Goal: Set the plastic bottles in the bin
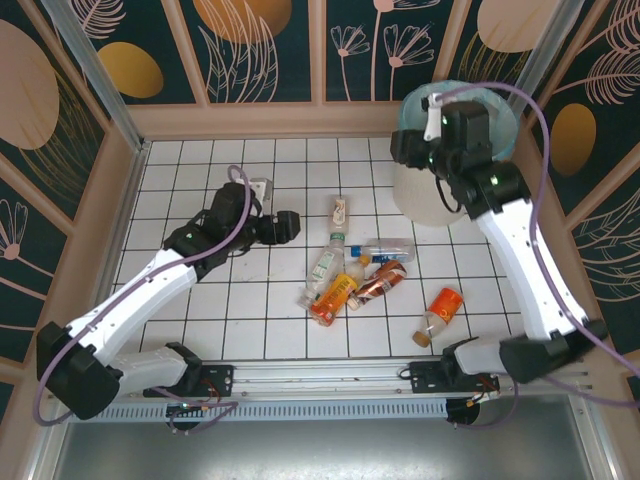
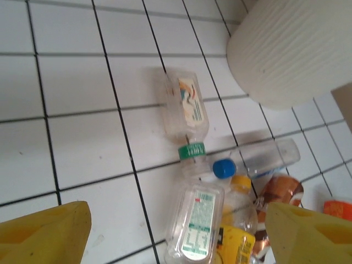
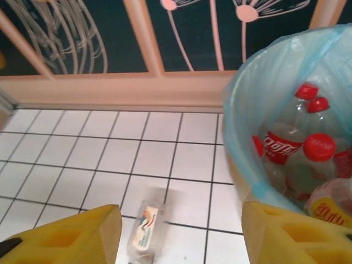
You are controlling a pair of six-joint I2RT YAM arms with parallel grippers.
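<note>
Plastic bottles (image 1: 350, 272) lie clustered mid-floor, several already inside the bag-lined bin (image 1: 415, 200) (far right corner), with the right gripper (image 3: 181, 220) spread empty by its rim and the left gripper (image 1: 288, 225) spread empty facing the cluster, seemingly poised to pick.

A white tiled floor (image 1: 290, 168) with dark grout sits inside dark walls (image 1: 350, 75) patterned with pale flowers and leaves.

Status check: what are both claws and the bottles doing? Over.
Left gripper open, empty, above loose clear plastic bottles. Right gripper open, empty, by round off-white plastic bin. Some bottles binned. Nothing blocking.
</note>
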